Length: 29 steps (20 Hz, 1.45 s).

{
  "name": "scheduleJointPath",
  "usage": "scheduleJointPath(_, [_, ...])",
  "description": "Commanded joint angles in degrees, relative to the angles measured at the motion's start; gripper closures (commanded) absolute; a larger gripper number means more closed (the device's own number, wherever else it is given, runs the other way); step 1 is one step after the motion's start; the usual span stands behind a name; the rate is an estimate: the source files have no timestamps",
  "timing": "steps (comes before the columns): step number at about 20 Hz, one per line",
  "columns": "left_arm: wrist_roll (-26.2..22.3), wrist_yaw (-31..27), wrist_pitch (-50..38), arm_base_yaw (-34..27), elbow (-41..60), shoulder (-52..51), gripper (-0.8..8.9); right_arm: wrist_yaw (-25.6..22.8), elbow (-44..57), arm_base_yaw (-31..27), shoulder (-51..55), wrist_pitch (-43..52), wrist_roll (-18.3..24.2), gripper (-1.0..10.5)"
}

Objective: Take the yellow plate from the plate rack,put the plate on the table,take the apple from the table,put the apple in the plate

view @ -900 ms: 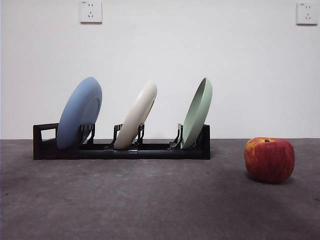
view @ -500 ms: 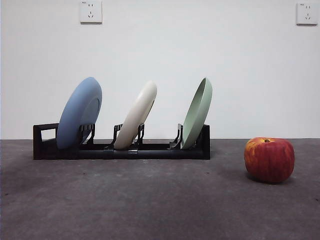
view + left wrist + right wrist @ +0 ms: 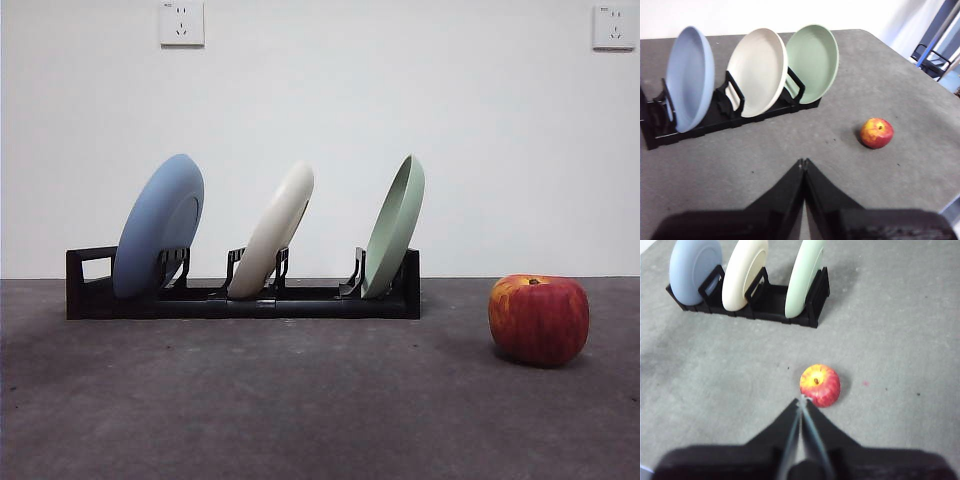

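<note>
The yellow plate (image 3: 273,232) (image 3: 757,71) (image 3: 744,274), pale cream, leans in the middle slot of the black plate rack (image 3: 240,300) (image 3: 715,117) (image 3: 760,300). The red apple (image 3: 538,319) (image 3: 877,133) (image 3: 820,385) rests on the grey table (image 3: 300,400) to the right of the rack. My left gripper (image 3: 803,162) is shut and hovers high above the table, in front of the rack. My right gripper (image 3: 802,400) is shut too, held above the table just short of the apple. Neither gripper shows in the front view.
A blue plate (image 3: 158,226) (image 3: 689,77) stands in the rack's left slot and a pale green plate (image 3: 394,226) (image 3: 811,62) in its right slot. The table's rounded right edge (image 3: 920,80) lies beyond the apple.
</note>
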State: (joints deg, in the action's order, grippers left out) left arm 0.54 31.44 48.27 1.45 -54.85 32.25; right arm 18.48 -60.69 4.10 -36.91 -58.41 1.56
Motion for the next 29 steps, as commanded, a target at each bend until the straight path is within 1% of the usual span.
scheduleJointPath(1, [-0.72, 1.55, 0.09, 0.15, -0.46, 0.55, 6.8, 0.24, -0.55, 0.02, -0.07, -0.46, 0.61, 5.9])
scheduleJointPath(2, [-0.61, 2.08, 0.11, 0.15, -0.52, 0.9, 4.98, 0.22, -0.55, 0.02, -0.07, -0.46, 0.61, 4.3])
scheduleJointPath(3, [-0.07, 2.03, 0.13, 0.15, -0.55, 1.27, 2.82, 0.24, -0.55, 0.02, -0.07, -0.48, 0.61, 3.4])
scheduleJointPath(4, [0.7, 2.03, 0.13, 0.15, -0.55, 1.66, 1.5, 0.24, -0.55, 0.02, -0.07, -0.46, 0.61, 3.4])
scheduleJointPath(8, [0.76, 2.25, -0.46, 0.26, -0.81, 3.56, 1.45, 0.22, -0.55, 0.02, -0.13, -0.39, 0.61, 3.4])
scheduleJointPath(11, [0.74, 4.17, -4.33, 1.62, -1.62, 6.78, 1.45, 0.24, -0.55, 0.02, -0.87, -0.37, 0.59, 3.4])
scheduleJointPath(12, [0.7, 4.74, -5.79, 2.29, -2.14, 8.37, 1.46, 0.46, -0.55, 0.02, -1.2, -0.42, 0.59, 3.4])
scheduleJointPath(14, [0.57, 4.98, -8.83, 4.28, -3.74, 12.61, 1.48, 2.75, -0.55, 0.02, -2.01, -0.52, 0.57, 3.4])
scheduleJointPath(16, [-0.5, 4.94, -12.02, 7.06, -6.4, 18.18, 1.49, 3.67, -0.55, 0.02, -2.95, -0.59, 0.57, 3.4])
scheduleJointPath(18, [-2.14, 4.0, -15.19, 10.01, -10.12, 24.7, 1.49, 3.69, -0.55, 0.02, -3.85, -0.59, 0.57, 3.4])
scheduleJointPath(22, [-5.77, -2.62, -19.63, 15.1, -19.78, 39.63, 1.49, 3.72, -0.55, 0.02, -5.31, -0.9, 0.57, 3.4])
scheduleJointPath(23, [-5.77, -4.42, -20.26, 16.09, -22.62, 43.87, 1.49, 3.72, -0.55, 0.02, -5.68, -0.96, 0.57, 3.4])
scheduleJointPath(25, [-6.64, -6.1, -20.85, 17.53, -27.61, 51.32, 1.49, 3.72, -0.55, 0.02, -6.05, -0.96, 0.57, 3.4])
scheduleJointPath(28, [-8.11, -7.04, -21.0, 19.39, -33.83, 60.96, 1.49, 3.69, -0.55, 0.02, -6.12, -1.07, 0.57, 3.4])
scheduleJointPath(29, [-8.48, -9.09, -21.03, 20.06, -35.76, 63.93, 1.49, 3.69, -0.55, 0.02, -6.12, -1.07, 0.57, 3.4])
